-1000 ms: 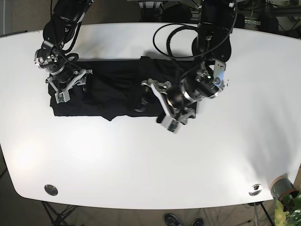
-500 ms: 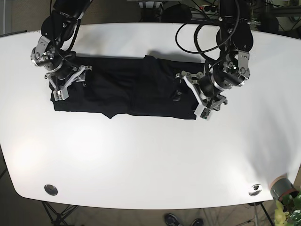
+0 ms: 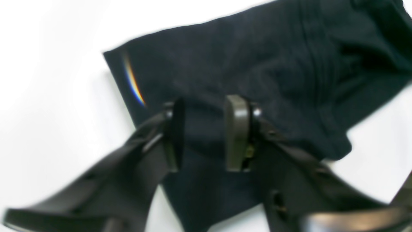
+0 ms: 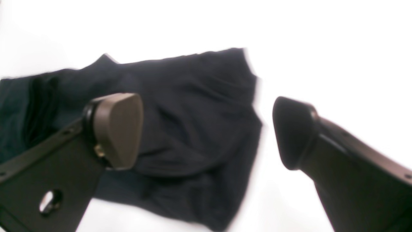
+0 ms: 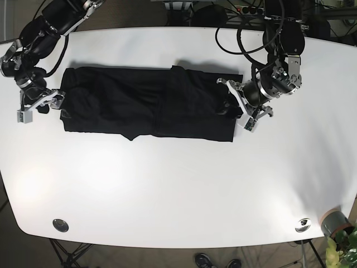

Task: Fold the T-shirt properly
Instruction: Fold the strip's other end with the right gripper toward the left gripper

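Note:
The black T-shirt [image 5: 145, 103] lies as a long flat band across the back of the white table [image 5: 178, 184]. My left gripper [image 5: 238, 107] hovers at the shirt's right end. In the left wrist view its fingers [image 3: 236, 132] stand a little apart, open, with the T-shirt [image 3: 257, 64] behind the gap [image 3: 206, 132]. My right gripper [image 5: 39, 105] sits just off the shirt's left end. In the right wrist view that gripper [image 4: 202, 132] is wide open over the edge of the T-shirt [image 4: 193, 106], holding nothing.
Two metal discs [image 5: 60, 225] [image 5: 303, 224] are set near the table's front corners. A small pot with a plant [image 5: 336, 223] stands past the front right corner. Cables [image 5: 245, 39] loop above the back of the table.
My left gripper swung right from the shirt's middle to its right end. My right gripper slid left, off the shirt's left end, and opened wider. The shirt lies flatter.

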Available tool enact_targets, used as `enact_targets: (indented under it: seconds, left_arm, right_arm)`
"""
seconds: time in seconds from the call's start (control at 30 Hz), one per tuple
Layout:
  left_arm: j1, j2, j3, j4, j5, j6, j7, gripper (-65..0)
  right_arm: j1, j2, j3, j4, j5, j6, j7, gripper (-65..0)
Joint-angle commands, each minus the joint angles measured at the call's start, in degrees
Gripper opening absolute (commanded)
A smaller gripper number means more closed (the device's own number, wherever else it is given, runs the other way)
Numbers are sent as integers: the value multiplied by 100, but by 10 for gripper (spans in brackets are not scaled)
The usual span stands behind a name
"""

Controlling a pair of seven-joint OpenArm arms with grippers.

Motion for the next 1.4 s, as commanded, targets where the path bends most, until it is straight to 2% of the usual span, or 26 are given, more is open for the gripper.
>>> enact_targets:
  seconds: [0.0, 0.07, 0.17, 0.3, 0.53, 0.77, 0.9, 1.13, 1.2, 1.3, 1.37]
  left_arm:
    - [-48, -45, -25, -124, -68, -209, -325, -549]
    - [-48, -45, -25, -273, -59, -332, -466, -596]
    - [-48, -53, -130, -511, -59, -428, -650, -633]
    - [-56, -27, -323, -713, -77, -630, -712, -636]
    - [-100, -18, -376, -1108, -59, -771, -738, -637]
    - [-162, -18, -385, -1108, -51, -771, -738, -636]
    - [-171, -18, -385, -1152, -51, -771, -738, -636]
    - [-171, -18, -359, -1152, -42, -771, -738, -636]
    - [-171, -18, -359, -1152, -42, -762, -738, -636]
    - [-171, -18, -359, -1152, -42, -762, -738, -636]
    - [-171, -18, -359, -1152, -42, -762, -738, -635]
  right_arm:
    - [218, 447, 168, -595, 355, 10, -49, -71]
    - [270, 650, 194, -1026, 434, 10, -40, -73]
    - [341, 861, 387, -1659, 434, 10, -40, -75]
    - [429, 1019, 458, -2362, 434, 10, -22, -75]
    - [420, 1001, 405, -2793, 434, 10, 109, -75]
    - [350, 597, 18, -2494, 434, 10, 101, -81]
    - [218, 245, -298, -2054, 399, 10, 101, -81]
    - [112, -45, -606, -1782, 373, 10, 101, -84]
    - [112, -71, -615, -1782, 373, 10, 109, -106]
    - [112, -71, -624, -1782, 373, 10, 118, -205]
    - [112, -71, -624, -1782, 373, 10, 127, -303]
